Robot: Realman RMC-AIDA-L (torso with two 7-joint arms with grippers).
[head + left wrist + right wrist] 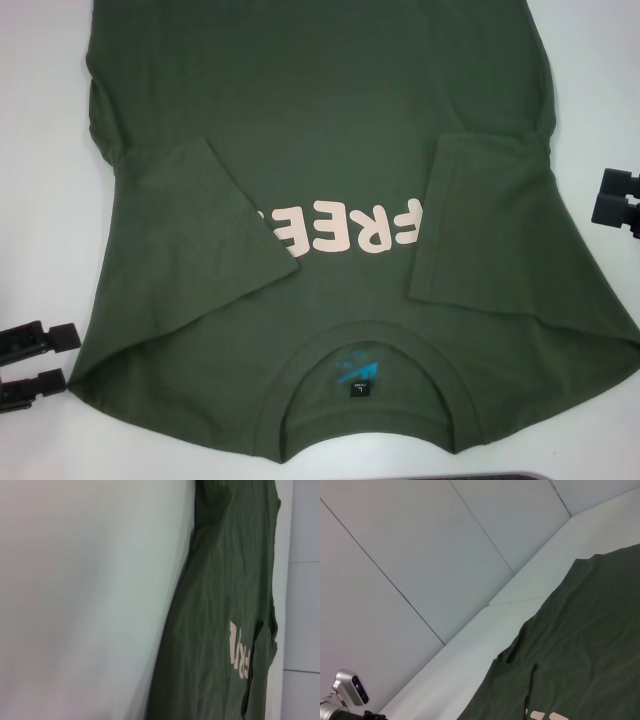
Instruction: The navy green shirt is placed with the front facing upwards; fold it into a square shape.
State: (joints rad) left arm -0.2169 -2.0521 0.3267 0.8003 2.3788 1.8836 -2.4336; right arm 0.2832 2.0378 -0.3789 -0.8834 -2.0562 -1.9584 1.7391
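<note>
You will find the navy green shirt (pixel 330 150) spread flat on the white table (pixel 40 120), front side up, with the ribbed crew neck (pixel 365 385) at the edge nearest the robot and the hem running out of the head view at the far side. Both short sleeves are folded inward over the chest: the left sleeve (pixel 205 215) lies as a slanted flap over the end of the pale pink lettering (pixel 345 232), and the right sleeve (pixel 480 215) covers its start, so only the middle letters read clearly. A teal and black neck label (pixel 360 378) shows inside the collar. The cloth carries light wrinkles near both side seams. The left gripper (pixel 35 365) sits over the bare table just beside the shirt's near left corner, its two dark fingers parted and holding nothing. The right gripper (pixel 618 200) sits over the table just off the shirt's right edge, level with the folded sleeve; its two fingers also stand apart with nothing between them. Neither gripper touches the fabric. The left wrist view shows the shirt (pixel 225 605) along the table with part of the lettering (pixel 241 652) visible. The right wrist view shows the shirt (pixel 580 650) lying near the table's edge against pale wall panels (pixel 420 540).
</note>
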